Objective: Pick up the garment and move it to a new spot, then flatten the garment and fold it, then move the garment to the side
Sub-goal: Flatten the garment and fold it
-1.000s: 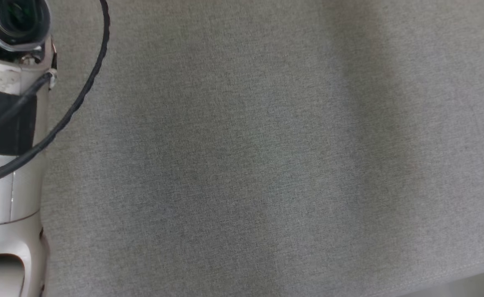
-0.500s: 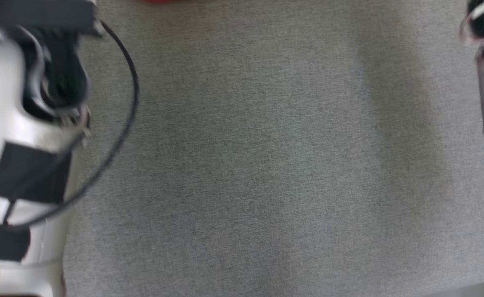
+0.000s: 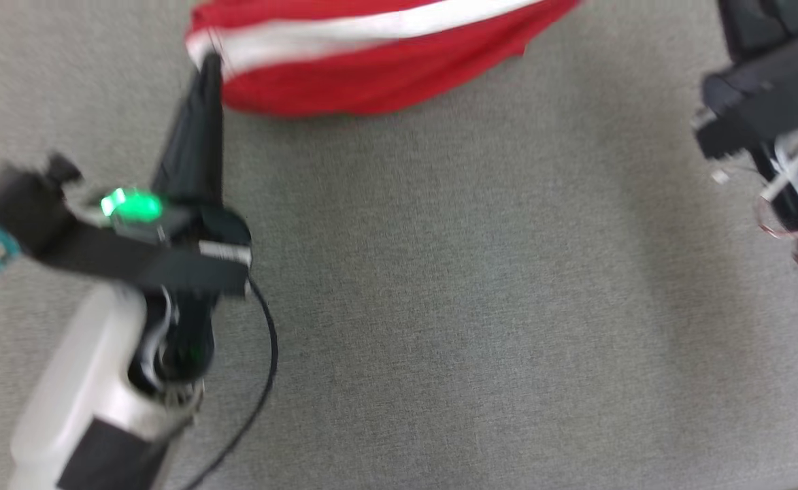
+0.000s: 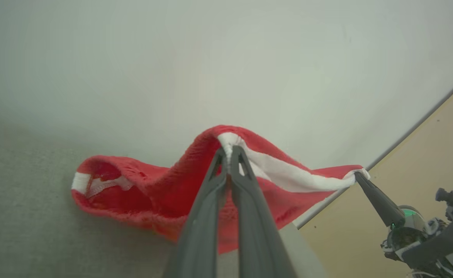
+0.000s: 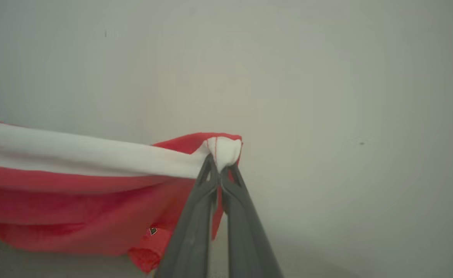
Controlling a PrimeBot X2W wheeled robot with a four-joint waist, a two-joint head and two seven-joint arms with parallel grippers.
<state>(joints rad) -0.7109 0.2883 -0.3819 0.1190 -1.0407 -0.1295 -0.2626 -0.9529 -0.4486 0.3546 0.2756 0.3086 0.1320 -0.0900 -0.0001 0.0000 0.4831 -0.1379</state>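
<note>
- Grey fabric surface: lies under the garment.
- Red garment, white band: head view 12 o'clock, stretched between both grippers, slack part drooping to the surface.
- Left gripper: head view 9 o'clock, fingers pointing toward 12; jaws closed tight, pinching the band's end.
- Right gripper: head view 2 o'clock; jaws closed tight on the band's opposite end.
- Black cable: 7 o'clock, loops from the left wrist.
- Green light: lit on the left wrist.
- Dark mark on the garment: too small to read.

Head looks down; 2 wrists share garment.
</note>
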